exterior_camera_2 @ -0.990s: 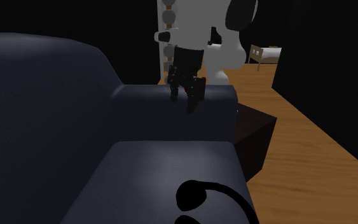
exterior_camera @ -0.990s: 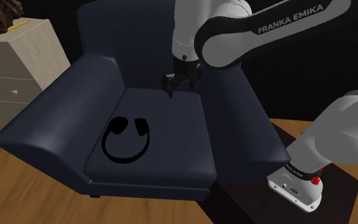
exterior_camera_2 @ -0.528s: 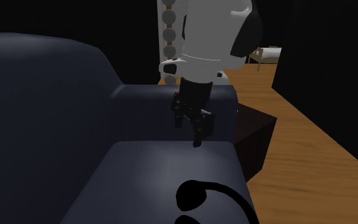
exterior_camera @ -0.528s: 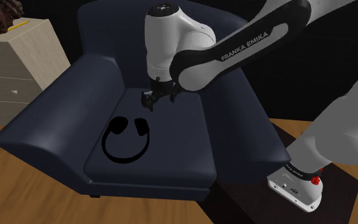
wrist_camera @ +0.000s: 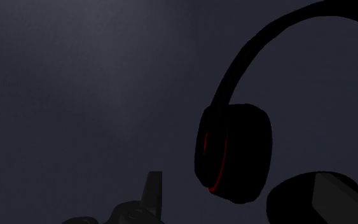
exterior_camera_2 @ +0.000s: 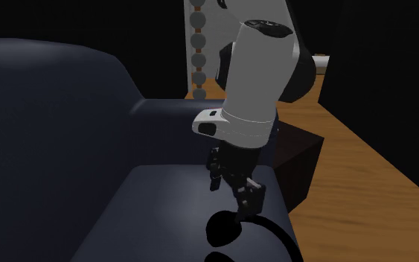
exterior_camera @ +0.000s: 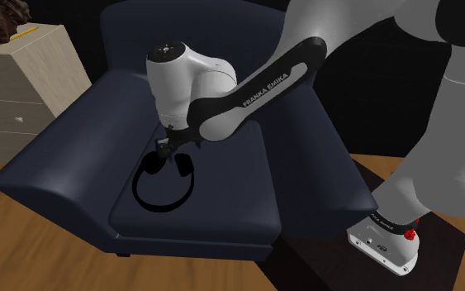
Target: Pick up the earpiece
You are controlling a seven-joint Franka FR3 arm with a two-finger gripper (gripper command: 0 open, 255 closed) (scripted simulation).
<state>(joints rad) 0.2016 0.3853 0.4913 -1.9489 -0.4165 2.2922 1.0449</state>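
Observation:
The earpiece is a black pair of headphones [exterior_camera: 163,201] lying flat on the seat of a dark blue armchair [exterior_camera: 222,178]. Its two ear cups point toward the backrest. My gripper [exterior_camera: 167,154] hangs just above those cups, fingers pointing down. In the second exterior view the gripper [exterior_camera_2: 245,205] is right over one ear cup [exterior_camera_2: 221,230]. The wrist view has a red-edged ear cup [wrist_camera: 234,153] lying between my fingers [wrist_camera: 153,193], which stand apart and do not clasp it; the gripper [wrist_camera: 244,194] is open. The headband [wrist_camera: 254,57] curves away from it.
The armchair's armrests [exterior_camera: 65,157] rise on both sides of the seat, with the backrest [exterior_camera: 139,33] behind. A cream dresser [exterior_camera: 24,78] stands at the shoulder view's left. My stand is a dark box [exterior_camera_2: 298,158] on the wooden floor [exterior_camera_2: 364,175]. A black area lies beyond.
My gripper has come down from near the backrest toward the seat's front, to the shoulder view's left, and now hovers over the headphones' ear cups. The headphones have not moved.

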